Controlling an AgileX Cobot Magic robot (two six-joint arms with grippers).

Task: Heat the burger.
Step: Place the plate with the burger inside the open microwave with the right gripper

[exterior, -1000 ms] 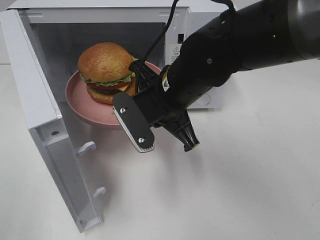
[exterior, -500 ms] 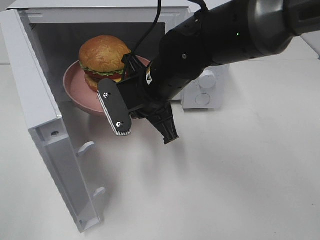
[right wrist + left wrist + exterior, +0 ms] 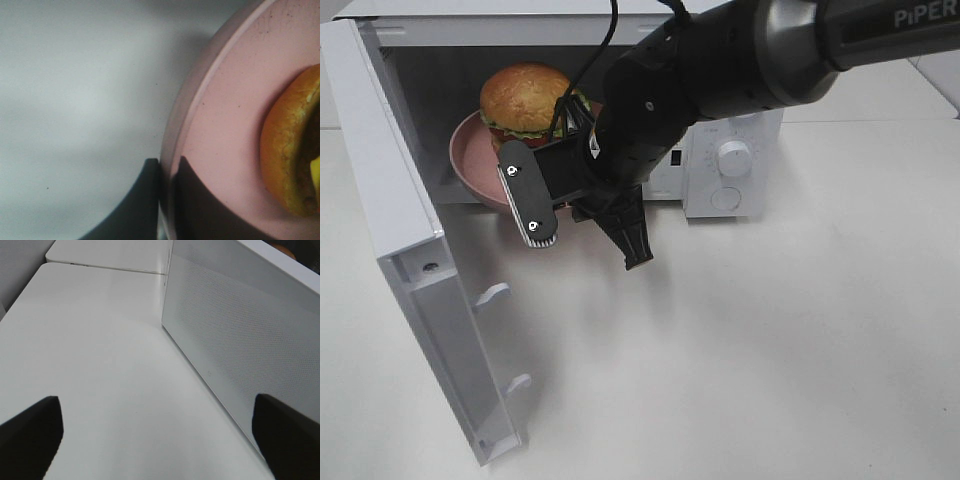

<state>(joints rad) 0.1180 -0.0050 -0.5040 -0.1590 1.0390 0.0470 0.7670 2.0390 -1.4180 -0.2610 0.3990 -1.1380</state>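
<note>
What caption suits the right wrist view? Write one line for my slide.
The right gripper grips the pink plate by its rim, jaws shut, burger aboard.

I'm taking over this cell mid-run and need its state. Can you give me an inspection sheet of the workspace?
Surface: white table, no spills seen.
Job's things: burger sits on the pink plate, at the mouth of the microwave; its door stands open.
Clutter: nothing seen.
Hands: right hand shut on the pink plate's rim; left hand open and empty, over the table near the open door.
Cables: black cable runs down along the right arm, close by the burger.
Surroundings: second white tabletop adjoins the table; otherwise nothing seen.
</note>
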